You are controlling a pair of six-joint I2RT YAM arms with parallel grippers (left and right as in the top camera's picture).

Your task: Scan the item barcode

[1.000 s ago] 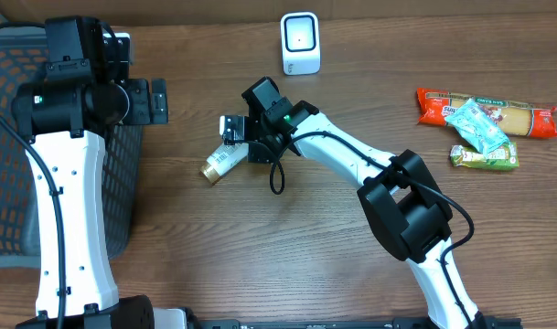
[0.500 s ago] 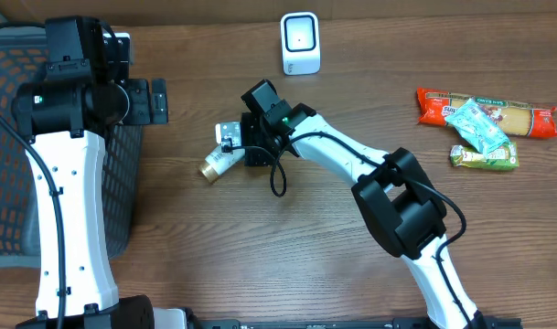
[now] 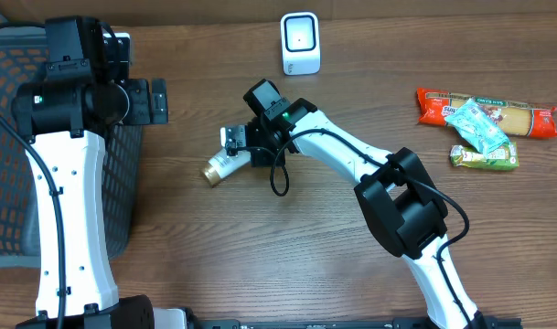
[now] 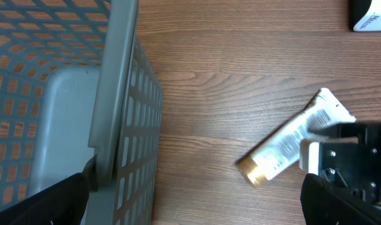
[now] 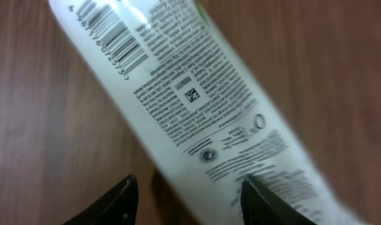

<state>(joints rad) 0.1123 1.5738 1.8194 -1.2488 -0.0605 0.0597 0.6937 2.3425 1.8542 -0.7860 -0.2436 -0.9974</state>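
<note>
The item is a white tube (image 3: 220, 164) with a gold cap, lying slantwise on the wooden table; it also shows in the left wrist view (image 4: 289, 147). Its printed side faces up, with the barcode (image 5: 112, 37) toward the cap end. My right gripper (image 3: 235, 144) is low over the tube (image 5: 190, 106), not around it. Its right finger is over the tube, while a gap shows at the left finger (image 5: 124, 201), so the right gripper (image 5: 189, 187) is still open. My left gripper (image 3: 155, 100) hangs wide open and empty by the basket, and its jaws (image 4: 193, 200) span the basket wall. The white scanner (image 3: 300, 43) stands at the back.
A grey mesh basket (image 3: 2, 100) fills the left side, its rim (image 4: 115, 94) close under my left gripper. At the far right lie an orange snack packet (image 3: 525, 119), a teal packet (image 3: 479, 128) and a green one (image 3: 484, 158).
My right gripper's jaws have narrowed and shifted slightly. The left arm has not moved.
</note>
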